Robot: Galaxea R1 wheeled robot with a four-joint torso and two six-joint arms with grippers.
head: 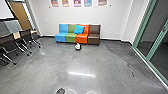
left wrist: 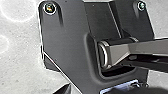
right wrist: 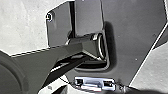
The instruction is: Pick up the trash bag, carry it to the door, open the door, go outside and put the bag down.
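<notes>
A small black-and-white rounded object rests on the floor in front of the sofa in the head view; whether it is the trash bag, I cannot tell. Along the right side runs a glass front with green frames, which may include a door. A brown wooden door stands at the far left. At the bottom edge is a dark rounded thing that I cannot identify. In both wrist views the robot's own dark plate and jointed bar lie over pale floor, and how my grippers stand is unclear.
A sofa in blue, green, orange and brown stands against the far wall, with a blue cushion on it. Chairs and tables are at the left. Grey floor stretches between me and the sofa.
</notes>
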